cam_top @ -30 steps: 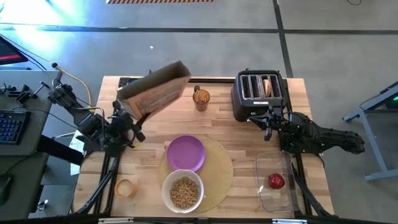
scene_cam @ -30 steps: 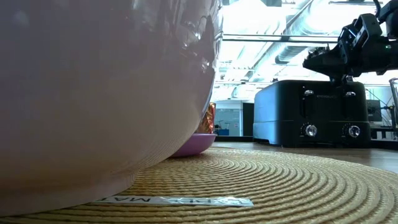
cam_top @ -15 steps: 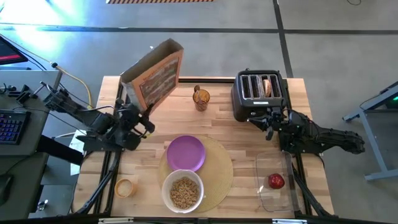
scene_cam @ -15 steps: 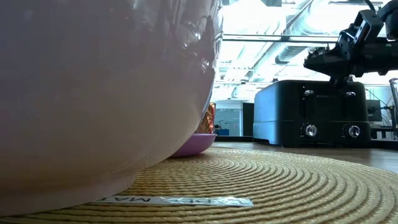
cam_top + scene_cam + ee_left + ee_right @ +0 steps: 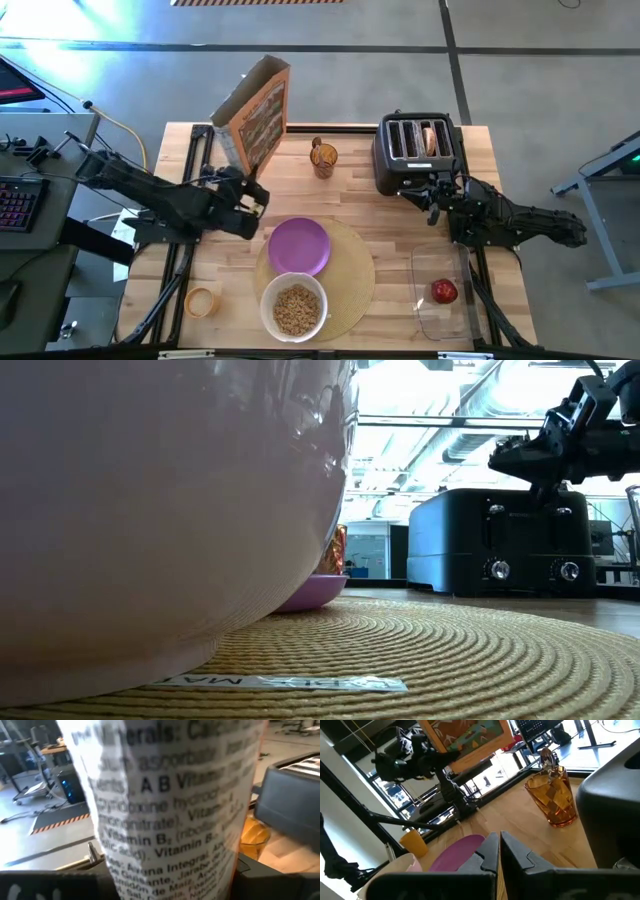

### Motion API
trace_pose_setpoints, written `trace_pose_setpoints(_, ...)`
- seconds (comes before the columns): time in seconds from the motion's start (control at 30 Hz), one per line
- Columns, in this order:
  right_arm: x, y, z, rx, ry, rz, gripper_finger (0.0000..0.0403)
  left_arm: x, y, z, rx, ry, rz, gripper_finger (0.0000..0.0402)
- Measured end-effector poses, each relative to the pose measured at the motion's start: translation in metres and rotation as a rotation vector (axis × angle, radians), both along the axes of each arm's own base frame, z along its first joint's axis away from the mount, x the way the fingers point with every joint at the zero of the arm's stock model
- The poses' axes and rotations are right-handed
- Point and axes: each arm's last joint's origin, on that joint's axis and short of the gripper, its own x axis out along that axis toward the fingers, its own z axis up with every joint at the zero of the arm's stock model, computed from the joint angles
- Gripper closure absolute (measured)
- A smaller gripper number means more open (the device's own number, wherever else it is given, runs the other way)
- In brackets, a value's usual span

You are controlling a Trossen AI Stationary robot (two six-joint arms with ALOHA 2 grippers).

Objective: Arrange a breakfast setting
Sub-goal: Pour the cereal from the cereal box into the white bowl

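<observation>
Now the big cereal box (image 5: 253, 115), light but crushable card, is held upright in the air over the bench's back-left, left fingers (image 5: 243, 193) pinching its lower edge. White bowl (image 5: 294, 306) w/ cereal, prob. breakable: take by rim. Right fingers (image 5: 432, 203) pressed together near toaster (image 5: 415, 150).

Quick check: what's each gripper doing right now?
Left gripper: shut on the cereal box, holding it upright in the air over the table's back left.
Right gripper: shut, empty, waiting in front of the toaster.
</observation>
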Motion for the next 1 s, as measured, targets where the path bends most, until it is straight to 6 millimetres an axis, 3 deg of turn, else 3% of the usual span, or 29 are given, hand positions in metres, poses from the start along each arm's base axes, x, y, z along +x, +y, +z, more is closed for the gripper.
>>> trace_pose_setpoints(0.37,0.000,0.000,0.000,0.000,0.000,0.001,0.0402,0.024,0.002,-0.037,-0.027,0.011,0.082,0.0252)
trace_pose_setpoints(0.67,0.000,0.000,0.000,0.046,-0.009,0.012,0.0402,0.013,0.004,-0.054,-0.078,-0.027,0.158,0.0252)
trace_pose_setpoints(1.0,0.000,0.000,0.000,0.059,-0.012,0.012,0.0402,-0.012,0.010,-0.089,-0.153,-0.044,0.237,0.0252)
